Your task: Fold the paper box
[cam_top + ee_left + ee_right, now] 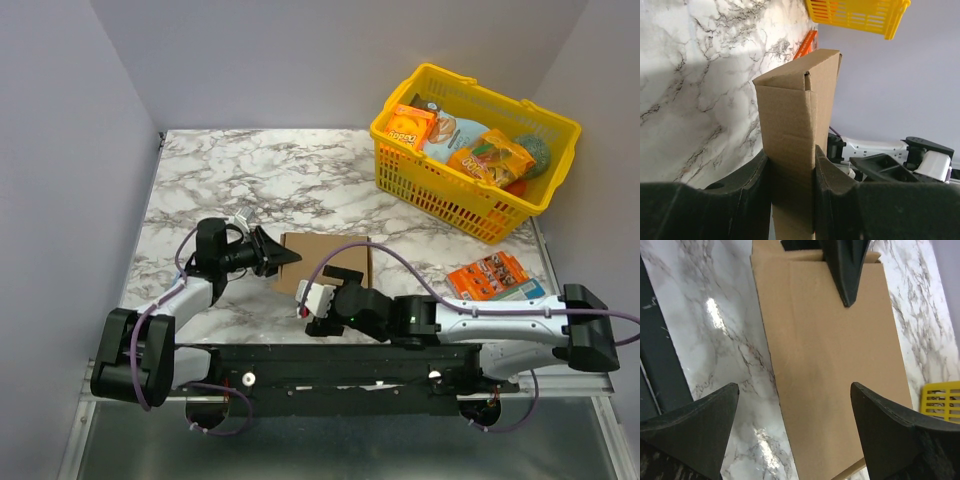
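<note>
Brown paper box sits clamped in the left tool (right tool gapes wide beside it).

the paper box is held up above the white marble table, a plain brown panel running from the top of the view down toward the bottom right corner. the right gripper hovers over it with its jaws spread wide, one black finger over bare marble at the lower left, the other at the lower right over the box's edge. the left gripper reaches in from the top, one pointed dark finger lying across the box's far end. a corner of a yellow basket shows at the right edge. a dark rail runs down the left side.
</note>
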